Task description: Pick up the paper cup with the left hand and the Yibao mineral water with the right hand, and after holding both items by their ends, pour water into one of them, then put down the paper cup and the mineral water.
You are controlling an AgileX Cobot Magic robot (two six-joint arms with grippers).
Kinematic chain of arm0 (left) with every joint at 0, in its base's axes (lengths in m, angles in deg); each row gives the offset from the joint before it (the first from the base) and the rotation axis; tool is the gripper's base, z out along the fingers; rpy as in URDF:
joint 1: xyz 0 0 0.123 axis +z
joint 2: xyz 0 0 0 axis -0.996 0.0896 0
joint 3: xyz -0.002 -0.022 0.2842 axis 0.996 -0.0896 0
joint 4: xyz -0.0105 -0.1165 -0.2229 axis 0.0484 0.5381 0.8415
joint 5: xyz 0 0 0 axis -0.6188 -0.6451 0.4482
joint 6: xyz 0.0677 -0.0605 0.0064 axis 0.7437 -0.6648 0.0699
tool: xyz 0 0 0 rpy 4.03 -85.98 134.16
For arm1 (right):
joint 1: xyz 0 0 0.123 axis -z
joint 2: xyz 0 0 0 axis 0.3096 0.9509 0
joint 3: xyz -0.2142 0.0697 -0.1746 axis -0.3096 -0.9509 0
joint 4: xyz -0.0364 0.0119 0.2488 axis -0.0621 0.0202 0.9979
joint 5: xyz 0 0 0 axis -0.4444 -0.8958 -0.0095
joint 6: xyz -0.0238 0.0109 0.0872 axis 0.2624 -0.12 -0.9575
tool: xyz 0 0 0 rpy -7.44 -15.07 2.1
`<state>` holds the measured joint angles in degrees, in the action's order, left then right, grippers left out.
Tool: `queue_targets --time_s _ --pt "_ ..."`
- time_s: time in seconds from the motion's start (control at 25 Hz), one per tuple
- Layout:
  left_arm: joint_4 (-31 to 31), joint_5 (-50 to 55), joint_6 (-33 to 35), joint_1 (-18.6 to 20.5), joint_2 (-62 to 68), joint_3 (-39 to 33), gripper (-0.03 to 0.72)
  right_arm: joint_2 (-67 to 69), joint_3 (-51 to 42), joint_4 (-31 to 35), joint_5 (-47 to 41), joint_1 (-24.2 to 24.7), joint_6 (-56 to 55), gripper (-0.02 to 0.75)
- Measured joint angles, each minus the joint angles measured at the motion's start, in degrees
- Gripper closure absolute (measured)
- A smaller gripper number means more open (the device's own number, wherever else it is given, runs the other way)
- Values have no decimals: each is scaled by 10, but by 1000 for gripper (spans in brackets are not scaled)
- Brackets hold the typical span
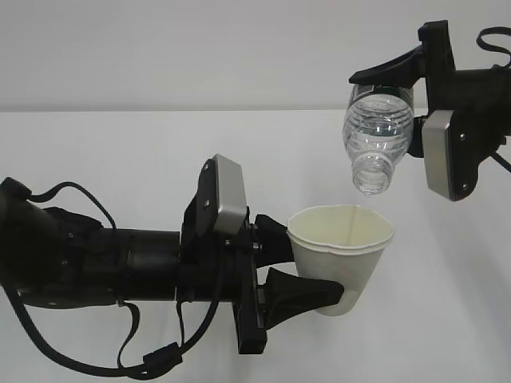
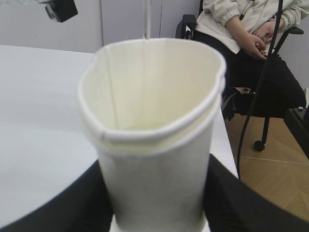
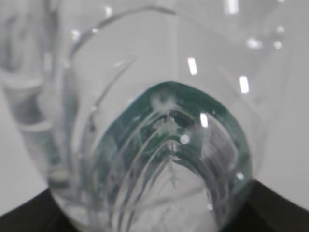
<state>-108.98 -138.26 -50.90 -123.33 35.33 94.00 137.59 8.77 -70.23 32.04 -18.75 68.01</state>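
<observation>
The white paper cup [image 1: 343,255] is held upright off the table, with my left gripper [image 1: 313,263] shut on its lower half. In the left wrist view the paper cup [image 2: 154,145] fills the frame between the two black fingers [image 2: 72,203]; its rim is squeezed slightly oval. Above it, the Yibao mineral water [image 1: 377,132] hangs tilted with its open neck down over the cup. My right gripper [image 1: 391,104] is shut on the bottle's base end. A thin stream of water [image 1: 352,219] falls into the cup. The right wrist view shows only the clear ribbed bottle [image 3: 159,145] close up.
Both arms hover over a white table [image 1: 120,152]. In the left wrist view a person [image 2: 251,38] sits on a chair beyond the table's right edge, and a black cable [image 2: 260,82] hangs there above the brown floor [image 2: 275,179].
</observation>
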Motion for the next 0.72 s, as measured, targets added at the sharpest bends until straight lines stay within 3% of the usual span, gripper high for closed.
queue_targets --time_s 0.72 --pt "0 0 0 0 0 0 291 0 0 0 1 0 3 249"
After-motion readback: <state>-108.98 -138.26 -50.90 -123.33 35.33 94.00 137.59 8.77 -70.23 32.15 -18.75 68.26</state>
